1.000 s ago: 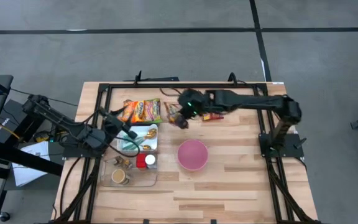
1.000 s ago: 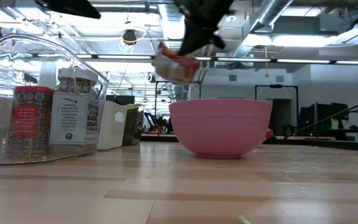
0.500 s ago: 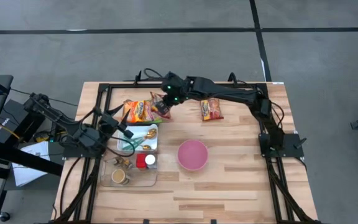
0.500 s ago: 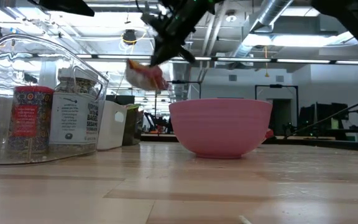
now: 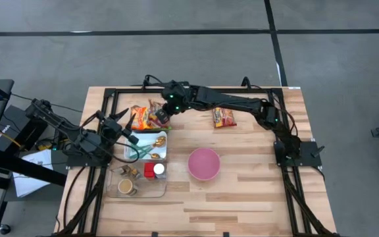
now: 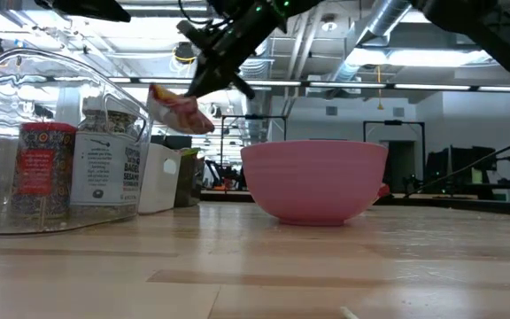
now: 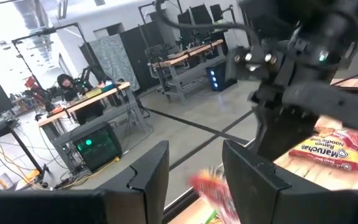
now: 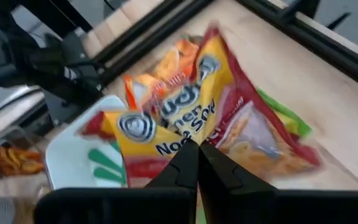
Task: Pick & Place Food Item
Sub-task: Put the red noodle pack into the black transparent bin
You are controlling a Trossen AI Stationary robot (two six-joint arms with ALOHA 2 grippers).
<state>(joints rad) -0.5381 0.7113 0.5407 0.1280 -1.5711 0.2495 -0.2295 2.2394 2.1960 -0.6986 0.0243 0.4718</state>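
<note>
1. Just above and left of centre in the high view, a yellow-and-red noodle packet [image 5: 158, 114] hangs in the air, pinched by the right gripper [image 5: 166, 113]; in the right wrist view the two dark fingers [image 8: 180, 167] are pressed together on the packet's [image 8: 197, 112] lower edge.
2. In the low view the same packet [image 6: 177, 111] dangles tilted from the gripper [image 6: 197, 89] in the upper left of the frame, clear of the table and left of the pink bowl [image 6: 313, 180].
3. Beneath it in the high view lies another orange snack bag [image 5: 142, 117] on the wood, near the table's far edge.
4. A third noodle packet [image 5: 224, 117] lies flat to the right of centre, under the stretched right arm [image 5: 232, 103], apart from the held one.
5. The pink bowl [image 5: 204, 163] sits near the middle of the table, below and right of the held packet, well apart from it.
6. A white tray [image 5: 162, 150] with green utensils and a clear bin of small jars [image 5: 137, 187] sit left of the bowl.
7. The left gripper [image 5: 125, 128] waits at the left side of the frame beside the white tray, its fingers [image 7: 149, 175] spread apart with nothing between them.
8. The wooden table [image 5: 242, 197] fills the lower middle of the high view.
</note>
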